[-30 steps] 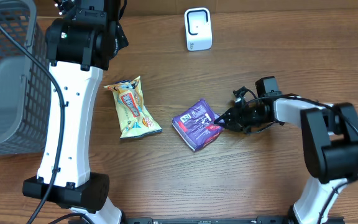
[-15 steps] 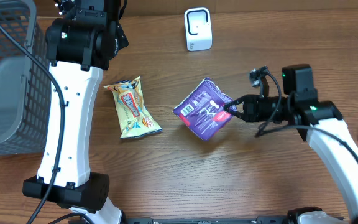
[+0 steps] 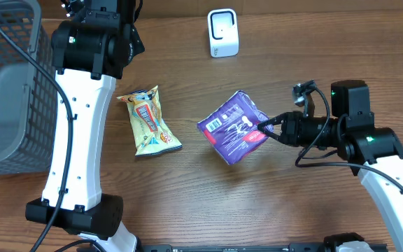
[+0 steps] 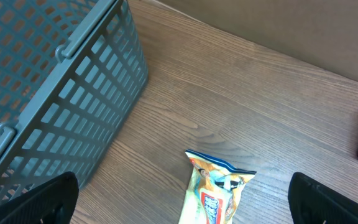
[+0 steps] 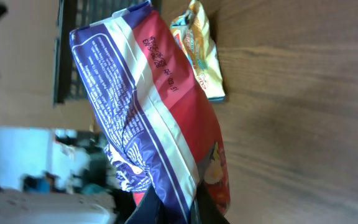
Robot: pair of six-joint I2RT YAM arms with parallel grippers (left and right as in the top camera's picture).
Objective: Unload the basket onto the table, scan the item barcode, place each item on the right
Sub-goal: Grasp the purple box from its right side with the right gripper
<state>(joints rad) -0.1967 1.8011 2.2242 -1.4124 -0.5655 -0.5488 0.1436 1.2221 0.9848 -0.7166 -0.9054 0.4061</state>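
Packet aloft: the purple crinkly foil snack packet [image 3: 234, 128] hangs tilted over the wooden surface [image 3: 187, 203], its right edge clamped in the right tool [image 3: 266, 129]. The white boxy scanner [image 3: 223, 33] stands on the far side, almost straight beyond the packet, so the carry runs away from the robot. The left tool [image 4: 188, 199] gapes wide and empty beside the grey mesh basket [image 4: 48, 81]. The overhead and left wrist views show the scanner. The right wrist view shows the packet's fine print close up.
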